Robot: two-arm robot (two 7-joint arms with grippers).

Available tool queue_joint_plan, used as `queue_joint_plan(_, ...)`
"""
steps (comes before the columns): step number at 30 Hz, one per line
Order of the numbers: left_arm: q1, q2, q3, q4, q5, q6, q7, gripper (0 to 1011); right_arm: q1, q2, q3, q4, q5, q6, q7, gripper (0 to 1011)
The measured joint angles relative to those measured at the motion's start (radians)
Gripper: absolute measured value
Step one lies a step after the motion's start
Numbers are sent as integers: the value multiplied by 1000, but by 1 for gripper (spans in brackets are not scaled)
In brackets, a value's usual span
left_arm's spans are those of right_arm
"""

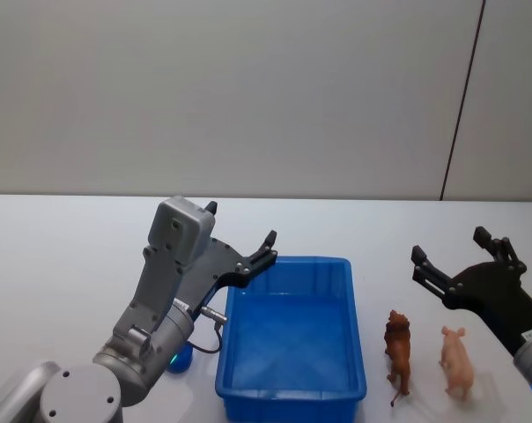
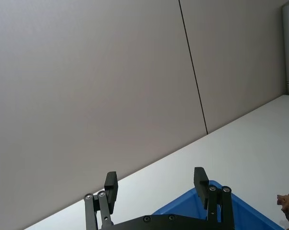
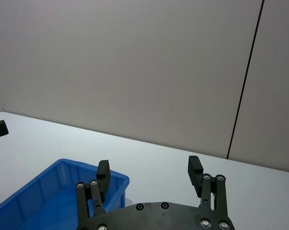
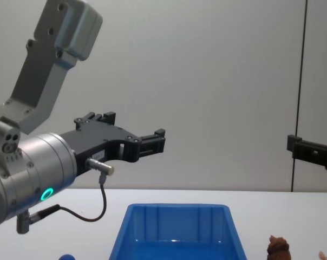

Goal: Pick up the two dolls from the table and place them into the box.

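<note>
Both dolls sit lower right in the head view, nearest the right gripper.
The brown lion doll stands just right of the blue bin, the pink pig doll just right of that, not touching. Both are on the white table, long axes up-down in frame. The right gripper is spread and empty, just above them in frame. The left gripper, also spread and empty, is at the bin's upper-left corner, with the bin between it and the dolls.

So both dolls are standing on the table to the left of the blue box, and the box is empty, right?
Not quite. The brown doll and the pink doll stand on the table to the right of the blue box, not the left; the head view shows it. The box is empty, as you said.
</note>
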Motion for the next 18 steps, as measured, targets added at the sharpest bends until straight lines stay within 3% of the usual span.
queue_joint_plan(18, 0, 0, 0, 0, 0, 0, 0, 1002, 0, 0, 0, 0, 0, 0, 0, 1001)
